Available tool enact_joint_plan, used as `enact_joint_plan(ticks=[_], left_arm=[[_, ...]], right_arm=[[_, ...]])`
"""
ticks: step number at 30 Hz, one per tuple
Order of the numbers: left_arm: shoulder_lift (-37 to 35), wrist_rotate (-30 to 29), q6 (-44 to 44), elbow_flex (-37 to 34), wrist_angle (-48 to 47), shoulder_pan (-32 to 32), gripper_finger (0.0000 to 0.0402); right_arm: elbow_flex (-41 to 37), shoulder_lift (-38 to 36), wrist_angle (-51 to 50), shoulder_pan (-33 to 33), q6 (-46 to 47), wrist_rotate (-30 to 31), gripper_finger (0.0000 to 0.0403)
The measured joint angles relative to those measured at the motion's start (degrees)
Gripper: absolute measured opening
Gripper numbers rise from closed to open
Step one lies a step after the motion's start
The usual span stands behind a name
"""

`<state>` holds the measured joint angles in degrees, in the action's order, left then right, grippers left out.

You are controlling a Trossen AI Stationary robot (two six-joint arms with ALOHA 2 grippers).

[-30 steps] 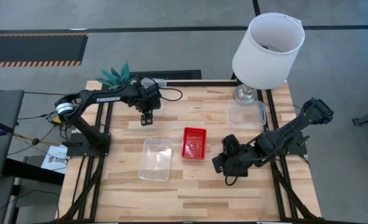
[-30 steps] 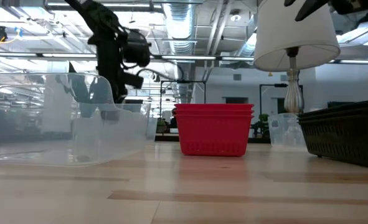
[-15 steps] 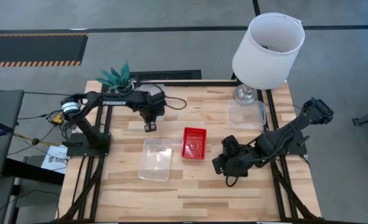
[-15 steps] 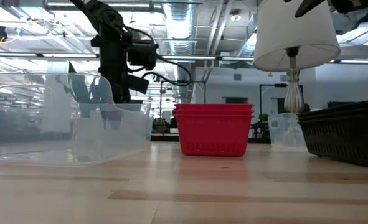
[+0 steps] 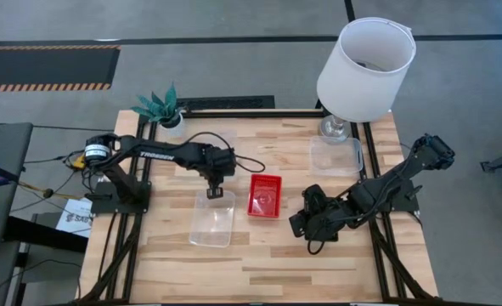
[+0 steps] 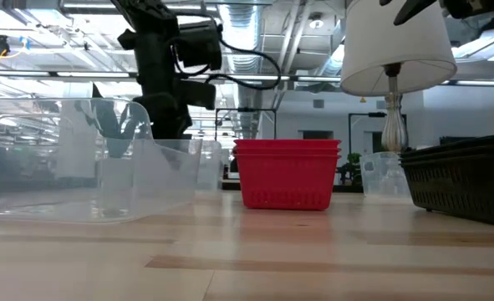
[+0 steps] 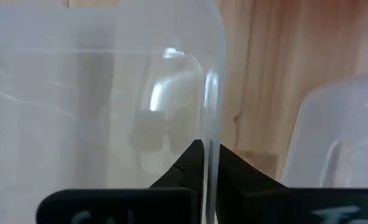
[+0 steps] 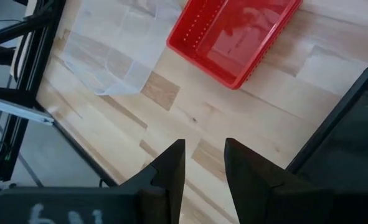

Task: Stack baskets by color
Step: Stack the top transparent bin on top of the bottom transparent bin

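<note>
The left gripper [image 5: 214,192] has swung in from the table's far left and now pinches the near rim of the clear basket [image 5: 212,217] beyond the one left of the red baskets [image 5: 265,195]. Lift it level; thin plastic flexes. Another clear basket [image 5: 335,155] waits far right by the lamp. The right gripper [image 5: 312,223] rests half-spread, holding nothing, over black baskets [image 6: 464,186].
</note>
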<state>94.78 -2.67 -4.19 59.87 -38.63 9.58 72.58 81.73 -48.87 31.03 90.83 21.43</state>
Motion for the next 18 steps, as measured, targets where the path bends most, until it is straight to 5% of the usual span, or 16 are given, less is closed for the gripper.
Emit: enact_joint_plan(ticks=[5,10,18], left_arm=[[0.0,0.4,2.3,2.7,-0.9,-0.6,0.0028],[0.0,0.4,4.7,7.6,-2.9,-0.5,0.0106],[-3.8,-1.2,6.9,21.5,-19.2,-1.4,0.0219]], right_arm=[[0.0,1.1,0.5,-0.5,0.5,4.2,0.0146],[0.0,3.0,1.7,-3.2,-0.2,4.1,0.0193],[0.0,3.9,13.6,-12.1,-21.5,-2.1,0.0251]])
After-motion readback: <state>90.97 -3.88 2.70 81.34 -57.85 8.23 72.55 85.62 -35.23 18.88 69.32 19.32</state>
